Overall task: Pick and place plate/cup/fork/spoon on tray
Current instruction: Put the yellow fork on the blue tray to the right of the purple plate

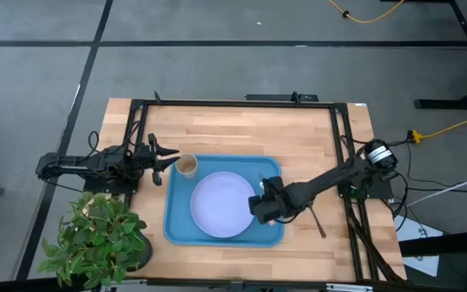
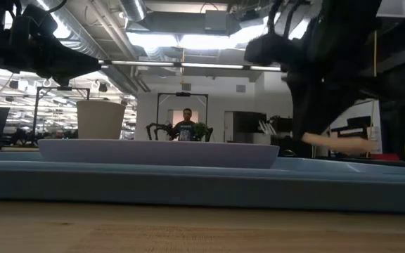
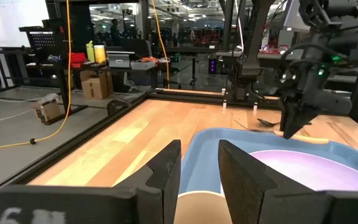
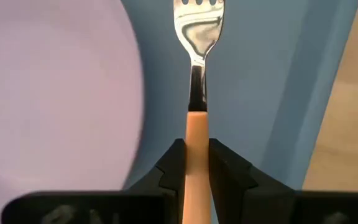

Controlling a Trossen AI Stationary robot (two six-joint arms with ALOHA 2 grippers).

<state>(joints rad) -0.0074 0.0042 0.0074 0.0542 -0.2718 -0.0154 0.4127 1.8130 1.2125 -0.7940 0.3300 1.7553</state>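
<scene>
The blue tray [image 1: 177,231] lies mid-table. The lavender plate [image 1: 221,204] lies flat in it, and the tan cup [image 1: 186,165] stands upright in its far left corner. My left gripper [image 1: 169,165] is open just left of the cup, whose rim [image 3: 197,208] shows between the fingers; I cannot tell if they touch it. My right gripper [image 1: 262,207] is shut on the fork [image 4: 196,37] over the tray's right part, beside the plate. The dark spoon [image 1: 316,219] lies on the table right of the tray. My right gripper pinches the fork's wooden handle [image 4: 196,134] between its two fingers, which come slanting down from the table's right. The metal neck and tines [image 4: 197,12] stick out past the fingertips. In the low view the fork [image 2: 336,143] sits about level, low over the tray floor.
A potted plant [image 1: 96,239] stands at the table's near left corner. A black frame [image 1: 233,104] runs along the far and side edges. Bare wood lies beyond the tray's far side and to its right.
</scene>
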